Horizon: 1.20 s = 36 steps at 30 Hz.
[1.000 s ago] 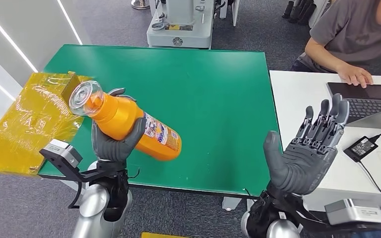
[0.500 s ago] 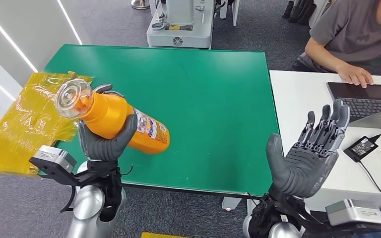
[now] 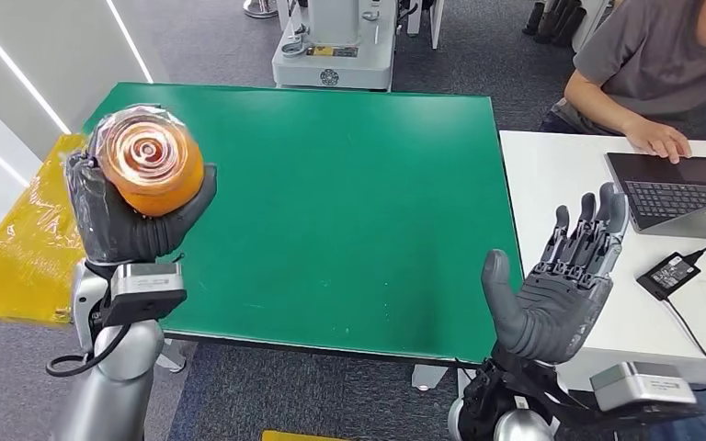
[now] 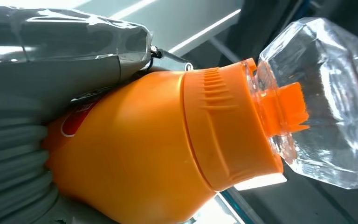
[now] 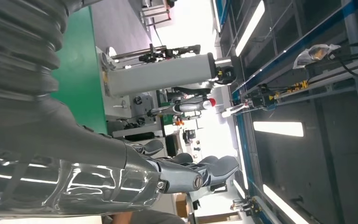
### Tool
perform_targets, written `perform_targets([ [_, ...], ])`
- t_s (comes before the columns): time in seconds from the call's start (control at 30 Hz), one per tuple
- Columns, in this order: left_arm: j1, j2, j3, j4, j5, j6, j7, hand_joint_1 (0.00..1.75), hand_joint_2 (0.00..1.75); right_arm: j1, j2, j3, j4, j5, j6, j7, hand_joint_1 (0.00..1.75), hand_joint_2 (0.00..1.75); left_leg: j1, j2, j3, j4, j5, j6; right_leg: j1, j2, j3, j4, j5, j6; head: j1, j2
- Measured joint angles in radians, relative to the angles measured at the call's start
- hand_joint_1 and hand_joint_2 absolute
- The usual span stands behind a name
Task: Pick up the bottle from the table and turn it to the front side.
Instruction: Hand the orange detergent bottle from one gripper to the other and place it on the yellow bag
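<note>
My left hand (image 3: 129, 220) grips an orange bottle (image 3: 152, 165) and holds it up off the green table (image 3: 349, 193) at its near left corner. The bottle's clear faceted cap (image 3: 145, 147) points straight at the head camera, so I see it end-on and its label is hidden. In the left wrist view the orange bottle (image 4: 154, 149) with its clear cap (image 4: 321, 102) lies against the grey hand (image 4: 32, 107). My right hand (image 3: 561, 285) is raised, fingers up and palm facing the head camera, holding nothing, beside the table's near right corner.
A yellow wrapped box (image 3: 28, 239) sits on the left end of the table. A white desk (image 3: 607, 184) on the right carries a laptop (image 3: 680, 184) and a power adapter (image 3: 673, 271); a seated person (image 3: 662, 64) rests a hand on it. A grey machine base (image 3: 331, 46) stands behind the table.
My left arm has swung left and turned upright, tipping the bottle from lying slantwise over the table to pointing its cap at the camera. The right hand has barely shifted.
</note>
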Motion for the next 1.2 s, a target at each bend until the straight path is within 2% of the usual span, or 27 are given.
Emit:
perform_targets([
  [0.13,-0.089,0.043,-0.025,0.096,-0.057,-0.085,0.031,1.75,1.75,0.001,-0.002,0.000,0.008,0.001,0.015,0.000,0.00,1.75,0.000,0.001,0.000,0.000,0.000,0.000,0.000,0.001,0.000,0.000,0.000,0.000,0.000,0.000],
  [0.2,-0.125,0.056,-0.045,0.155,-0.082,-0.099,0.032,1.75,1.75,0.002,-0.003,0.000,0.010,0.001,0.019,0.000,0.00,1.75,0.000,0.001,0.000,0.000,0.000,0.000,0.000,0.002,0.000,0.000,0.001,-0.001,0.000,0.000],
  [0.5,-0.251,0.064,-0.182,0.475,-0.204,-0.114,0.010,1.75,1.75,0.009,-0.008,0.000,0.016,0.009,0.037,0.000,0.00,1.75,0.000,0.002,0.000,0.000,0.000,0.000,0.000,0.003,-0.001,0.000,0.001,-0.001,0.000,0.000],
  [0.6,-0.273,0.063,-0.229,0.566,-0.282,-0.051,0.030,1.75,1.75,0.012,-0.010,0.000,0.019,0.006,0.040,0.000,0.00,1.75,0.000,0.003,0.000,0.000,0.000,0.000,0.000,0.004,-0.001,0.000,0.001,-0.001,0.000,0.000],
  [0.7,-0.284,0.066,-0.280,0.632,-0.403,0.044,0.086,1.75,1.75,0.014,-0.012,0.000,0.025,0.001,0.049,0.000,0.00,1.75,0.000,0.002,0.000,0.000,0.000,0.000,0.000,0.004,-0.001,0.000,0.001,-0.001,0.000,0.000],
  [0.8,-0.292,0.074,-0.322,0.690,-0.480,0.099,0.131,1.75,1.75,0.015,-0.013,0.001,0.032,-0.001,0.055,0.000,0.00,1.75,0.000,0.003,0.000,0.000,0.000,0.000,0.000,0.004,-0.001,0.000,0.000,-0.001,0.000,0.000],
  [1.2,-0.324,0.142,-0.340,0.851,-0.570,0.157,0.243,1.75,1.75,0.015,-0.014,0.001,0.040,-0.012,0.053,0.000,0.00,1.75,0.000,0.003,0.000,-0.001,0.000,-0.001,0.000,0.005,-0.002,0.001,0.000,-0.001,0.000,0.000],
])
